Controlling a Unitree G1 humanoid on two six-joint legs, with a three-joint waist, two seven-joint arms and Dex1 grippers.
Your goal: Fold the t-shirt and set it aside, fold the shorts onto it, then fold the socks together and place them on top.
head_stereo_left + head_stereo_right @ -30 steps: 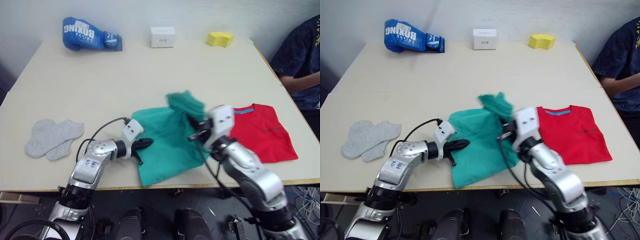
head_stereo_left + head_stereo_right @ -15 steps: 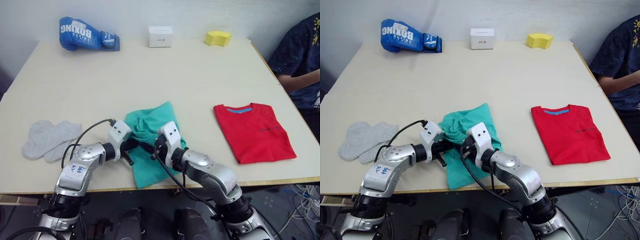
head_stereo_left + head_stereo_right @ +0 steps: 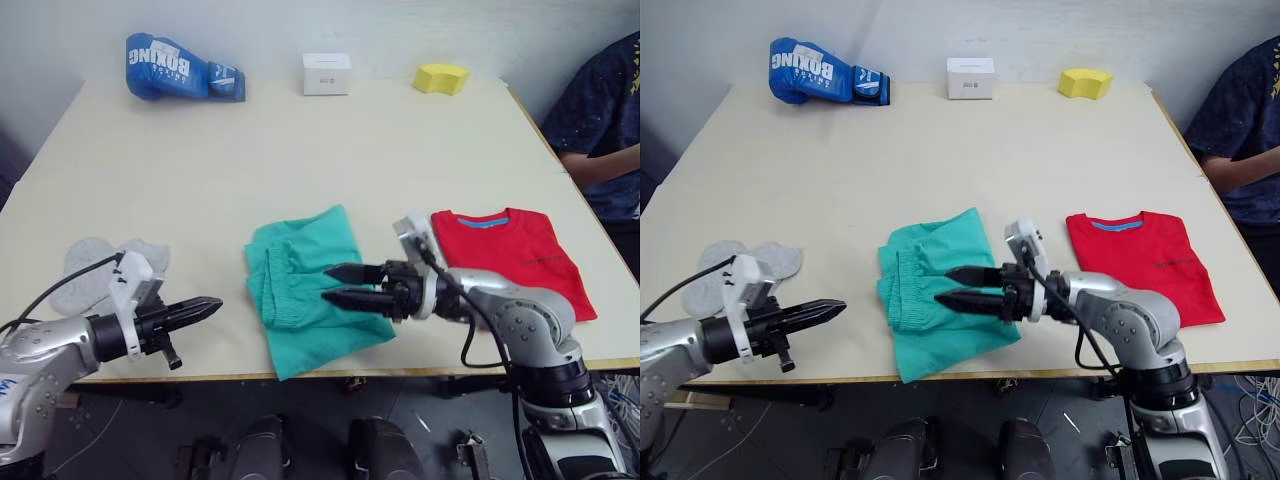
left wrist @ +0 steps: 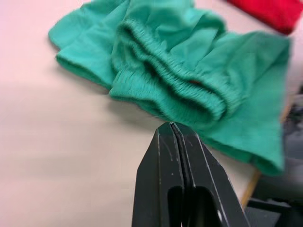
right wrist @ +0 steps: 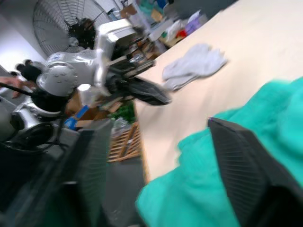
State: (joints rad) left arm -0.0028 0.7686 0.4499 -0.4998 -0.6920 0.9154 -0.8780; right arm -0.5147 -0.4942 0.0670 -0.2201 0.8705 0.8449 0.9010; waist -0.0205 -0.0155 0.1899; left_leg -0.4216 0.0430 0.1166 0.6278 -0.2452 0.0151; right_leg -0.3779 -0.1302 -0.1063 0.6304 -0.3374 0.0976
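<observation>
I am starting from my right gripper (image 3: 338, 285): its two fingers are standing apart, one above the other, empty, and hovering over the middle of the shorts (image 3: 305, 290), tips pointing toward the gathered waistband. I am reading that as a release pose after a fold, since nothing is caught between them. My left gripper (image 3: 205, 306) is sitting well clear of the shorts on the side away from the t-shirt, low near the front edge of the worktop (image 3: 300, 150), with its fingers pressed together on nothing; in the left wrist view they are closed into a single black wedge aimed at the waistband.

The shorts are lying near the front edge of the worktop, doubled over themselves, the ribbed elastic band bunched on the side facing my left gripper and a loose flap spreading toward the worktop's edge. The fold is looking rumpled rather than flat, so I am judging it unfinished.

On the other side of the shorts from my left gripper, the t-shirt (image 3: 515, 262) is lying as a neat red rectangle, blue neck band showing, near but apart from them. That is looking like the stack's base, with the shorts not yet on it. The socks (image 3: 85, 262) are lying flat, overlapping, well beyond the shorts behind my left arm.
</observation>
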